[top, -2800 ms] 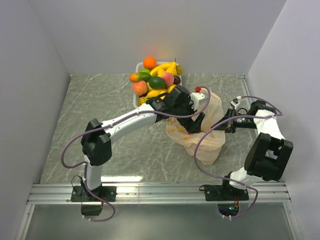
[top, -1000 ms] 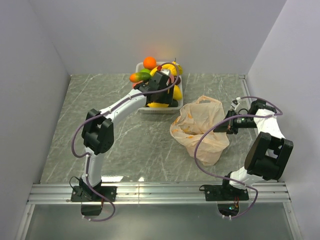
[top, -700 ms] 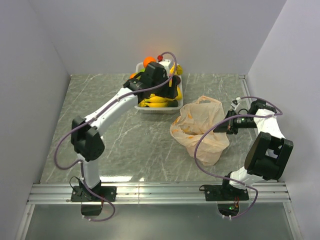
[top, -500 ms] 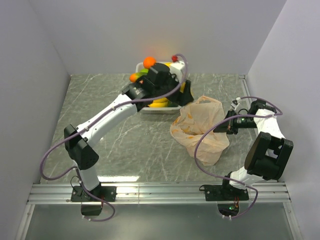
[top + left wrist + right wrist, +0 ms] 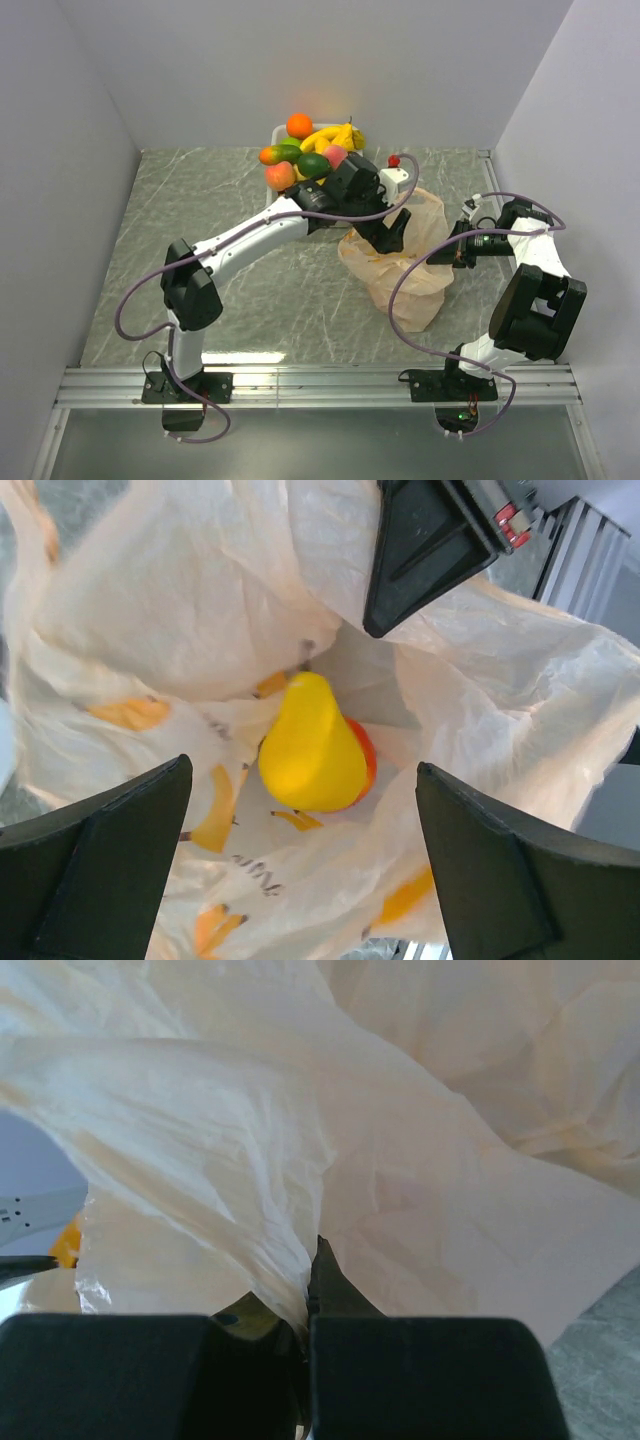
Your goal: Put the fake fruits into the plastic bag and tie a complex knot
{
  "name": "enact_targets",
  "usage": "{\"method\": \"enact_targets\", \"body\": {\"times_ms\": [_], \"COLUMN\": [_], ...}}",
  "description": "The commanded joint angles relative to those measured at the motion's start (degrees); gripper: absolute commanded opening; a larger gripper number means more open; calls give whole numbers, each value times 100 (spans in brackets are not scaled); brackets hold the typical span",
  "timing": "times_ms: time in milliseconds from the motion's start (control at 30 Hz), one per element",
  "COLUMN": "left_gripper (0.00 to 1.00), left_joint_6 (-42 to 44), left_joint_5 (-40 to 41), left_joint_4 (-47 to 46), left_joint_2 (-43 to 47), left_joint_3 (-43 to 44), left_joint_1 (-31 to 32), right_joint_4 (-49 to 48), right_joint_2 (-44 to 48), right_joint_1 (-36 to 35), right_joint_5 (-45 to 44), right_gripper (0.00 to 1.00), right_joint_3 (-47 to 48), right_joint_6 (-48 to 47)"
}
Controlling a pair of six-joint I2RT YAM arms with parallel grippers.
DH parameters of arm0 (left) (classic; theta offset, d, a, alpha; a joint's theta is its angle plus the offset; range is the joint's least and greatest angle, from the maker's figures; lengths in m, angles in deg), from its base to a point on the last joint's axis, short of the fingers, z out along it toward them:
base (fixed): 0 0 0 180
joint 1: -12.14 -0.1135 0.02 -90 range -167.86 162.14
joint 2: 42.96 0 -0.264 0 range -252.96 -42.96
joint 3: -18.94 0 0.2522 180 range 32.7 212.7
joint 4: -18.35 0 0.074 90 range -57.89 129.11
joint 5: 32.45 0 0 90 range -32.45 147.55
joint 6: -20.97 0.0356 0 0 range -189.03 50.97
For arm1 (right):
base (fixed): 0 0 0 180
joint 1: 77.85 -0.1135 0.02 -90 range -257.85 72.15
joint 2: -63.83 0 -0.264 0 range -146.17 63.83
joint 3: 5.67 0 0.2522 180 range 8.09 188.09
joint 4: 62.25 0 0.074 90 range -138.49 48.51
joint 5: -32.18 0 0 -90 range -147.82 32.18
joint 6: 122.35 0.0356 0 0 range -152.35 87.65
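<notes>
Left gripper (image 5: 391, 234) back — fruit (image 5: 310, 752) in bag (image 5: 150, 610)

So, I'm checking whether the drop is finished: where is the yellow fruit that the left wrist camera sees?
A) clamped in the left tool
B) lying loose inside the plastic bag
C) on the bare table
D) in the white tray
B: the yellow fruit lies on the inner wall of the plastic bag, below the left tool, whose fingers stand wide apart and clear of it.

Plain white walls (image 5: 300, 50) — marbled grey tabletop (image 5: 180, 200).
</notes>
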State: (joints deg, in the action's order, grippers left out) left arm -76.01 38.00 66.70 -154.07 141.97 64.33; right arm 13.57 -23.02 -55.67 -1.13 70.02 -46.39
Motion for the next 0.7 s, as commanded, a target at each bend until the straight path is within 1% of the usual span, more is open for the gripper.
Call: {"method": "enact_targets", "body": {"times_ms": [0, 133, 167, 233, 267, 300, 367, 433, 467, 500, 533, 600, 633, 667], "left_gripper": [99, 99, 99, 99, 99, 99, 99, 99, 99, 99, 99, 99, 99, 99], "left_joint_6": [233, 276, 311, 355, 521, 636, 1274, 1742, 2205, 2401, 2856, 3158, 3507, 3659], "left_joint_5": [30, -137, -145, -251, -181, -76, 82, 355, 460, 548, 453, 426, 173, 110], "left_joint_4": [-197, -513, -602, -734, -726, -725, -786, -918, -1049, -1138, -1173, -1533, -1569, -1578], "left_joint_2": [581, 1063, 1143, 1232, 1223, 1206, 1136, 1100, 1083, 1074, 1065, 1091, 1065, 1030], "left_joint_3": [244, -98, -186, -284, -258, -223, -231, -371, -424, -546, -600, -923, -986, -1022], "left_joint_1": [-120, -620, -926, -1253, -1515, -1631, -1894, -2019, -2080, -2124, -2159, -2265, -2309, -2370], "right_joint_4": [69, 78, 87, 95, 104, 104, 113, 113, 113, 104, 96, 87, 87, 104], "right_joint_2": [37, 19, 19, 36, 36, 36, 28, 1, 10, -7, -8, 1, -7, 1], "right_joint_1": [6, 6, 6, 6, -2, -3, -11, -20, -29, -38, -29, -38, -38, -38], "right_joint_5": [123, 132, 123, 115, 115, 115, 106, 115, 123, 115, 115, 115, 115, 106], "right_gripper": [0, 0, 0, 0, 0, 0, 0, 0, 0, 0, 0, 0, 0, 0], "right_joint_3": [223, 223, 223, 223, 223, 223, 223, 223, 223, 223, 214, 205, 205, 205], "right_joint_6": [-116, -125, -142, -160, -169, -178, -187, -195, -204, -187, -187, -187, -187, -187]}}
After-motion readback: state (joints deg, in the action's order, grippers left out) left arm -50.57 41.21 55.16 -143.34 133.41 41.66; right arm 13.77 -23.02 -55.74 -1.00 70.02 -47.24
